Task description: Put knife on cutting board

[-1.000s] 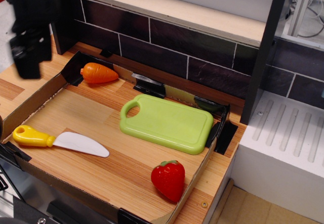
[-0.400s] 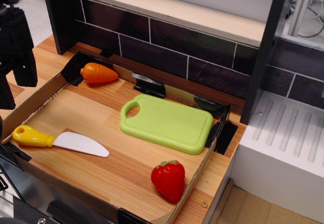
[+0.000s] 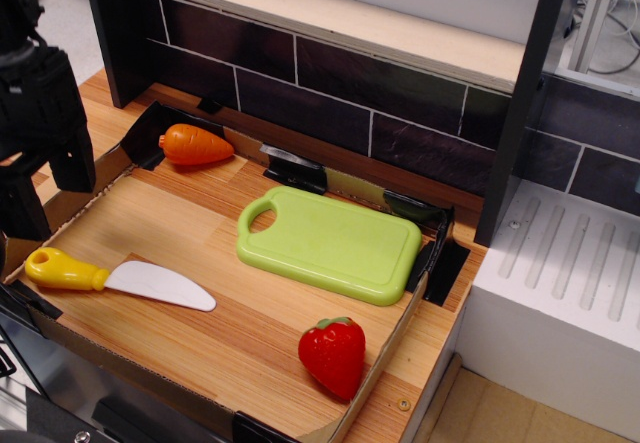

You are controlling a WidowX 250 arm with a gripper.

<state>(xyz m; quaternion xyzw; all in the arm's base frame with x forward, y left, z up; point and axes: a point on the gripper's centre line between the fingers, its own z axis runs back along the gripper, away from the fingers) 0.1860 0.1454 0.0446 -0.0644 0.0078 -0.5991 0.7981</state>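
Observation:
The knife (image 3: pixel 115 276) lies flat at the front left of the wooden tray, its yellow handle to the left and its white blade pointing right. The light green cutting board (image 3: pixel 330 243) lies flat in the middle right of the tray, its handle hole at the back left corner. Nothing lies on the board. My black gripper (image 3: pixel 48 203) hangs at the left edge of the view, above the tray's left wall and just above and behind the knife's handle. Its two fingers (image 3: pixel 72 153) stand apart and hold nothing.
An orange toy carrot (image 3: pixel 195 145) lies in the tray's back left corner. A red toy strawberry (image 3: pixel 333 355) sits at the front right. The tray has low cardboard walls (image 3: pixel 60 213). A dark tiled back wall (image 3: pixel 330 83) and a white rack (image 3: pixel 570 303) stand behind and to the right.
My gripper has come down from the top left corner toward the knife's handle. The knife, board, carrot and strawberry have not moved.

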